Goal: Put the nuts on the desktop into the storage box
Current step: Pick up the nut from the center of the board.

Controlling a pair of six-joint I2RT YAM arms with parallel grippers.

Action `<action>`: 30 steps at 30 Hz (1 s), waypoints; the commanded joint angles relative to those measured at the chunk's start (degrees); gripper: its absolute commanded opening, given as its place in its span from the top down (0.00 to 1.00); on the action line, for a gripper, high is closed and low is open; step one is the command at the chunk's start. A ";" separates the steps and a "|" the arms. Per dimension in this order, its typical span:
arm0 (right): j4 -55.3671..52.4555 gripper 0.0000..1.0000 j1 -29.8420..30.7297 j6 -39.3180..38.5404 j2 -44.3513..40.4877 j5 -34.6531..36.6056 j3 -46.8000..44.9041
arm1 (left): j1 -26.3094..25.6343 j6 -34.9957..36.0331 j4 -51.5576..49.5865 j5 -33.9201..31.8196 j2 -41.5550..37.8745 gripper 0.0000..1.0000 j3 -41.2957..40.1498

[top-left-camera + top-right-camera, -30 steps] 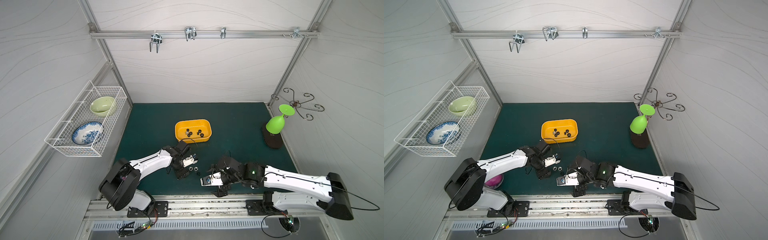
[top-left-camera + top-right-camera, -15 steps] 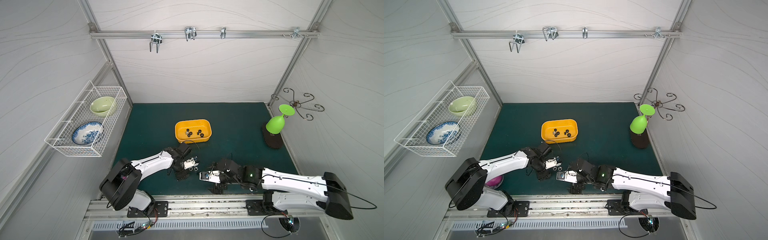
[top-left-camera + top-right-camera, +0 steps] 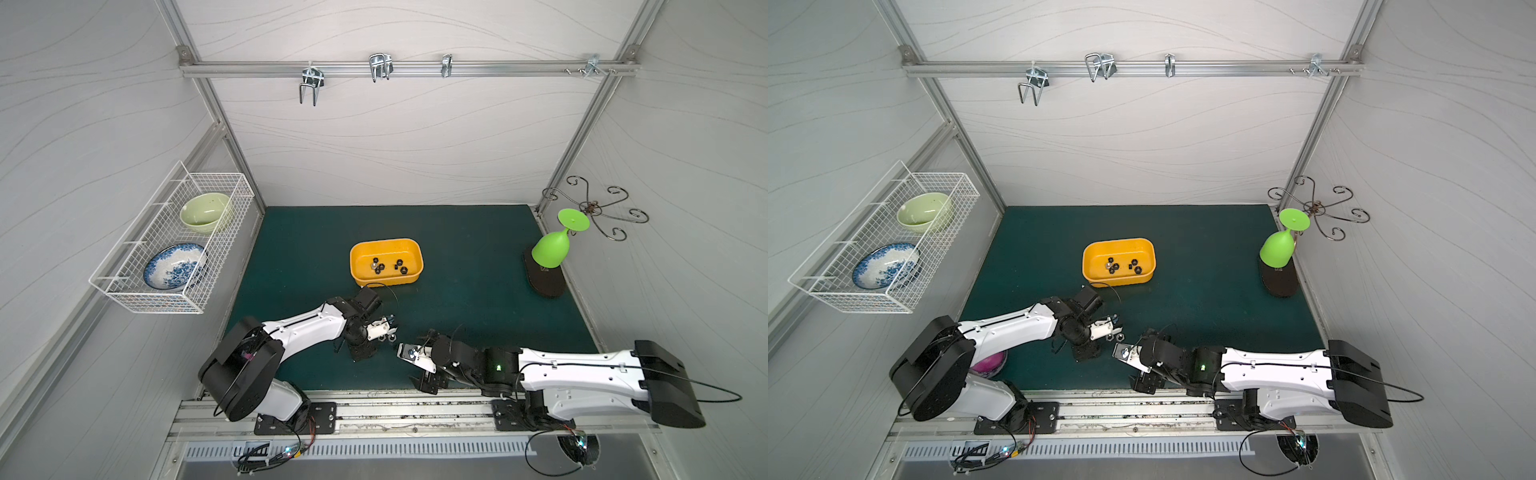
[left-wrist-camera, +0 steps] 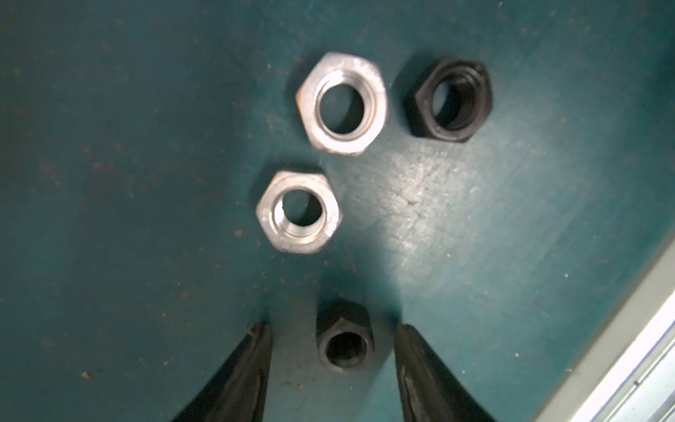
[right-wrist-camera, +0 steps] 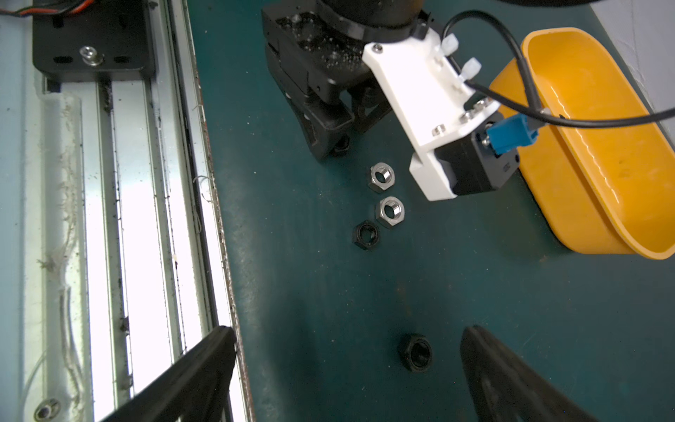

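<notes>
A black nut [image 4: 345, 341] lies on the desktop [image 4: 475, 219] between the tips of my left gripper [image 4: 336, 350]. The jaws are open, with a gap on each side of the nut. Just past it lie two silver nuts [image 4: 297, 212] [image 4: 343, 104] and another black nut [image 4: 451, 100]. My right gripper [image 5: 347, 365] is wide open low over the desktop near the front rail, with a lone black nut [image 5: 416, 352] between its fingers, untouched. The yellow storage box [image 3: 386, 245] sits mid-table with several nuts inside.
The aluminium front rail [image 5: 146, 219] runs close beside one right finger [image 5: 204, 365]. A green goblet on a dark base [image 3: 550, 249] stands at the right edge. A white wire basket with two bowls [image 3: 174, 249] hangs on the left wall.
The left gripper's jaws have narrowed around the black nut. The right arm has shifted slightly toward the front edge, its jaws still wide.
</notes>
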 commanded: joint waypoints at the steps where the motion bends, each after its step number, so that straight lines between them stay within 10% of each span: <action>1: 2.55 0.01 0.87 2.73 1.17 1.51 -0.05 | -0.36 1.25 0.04 2.90 0.01 0.48 -0.82; 18: 2.59 0.01 1.44 3.15 1.71 2.17 -0.21 | -0.30 2.63 -1.58 4.12 -0.11 0.81 0.01; 30: 3.02 0.01 1.57 4.54 1.03 2.34 1.48 | -0.19 3.03 -6.55 4.23 -0.40 0.83 5.19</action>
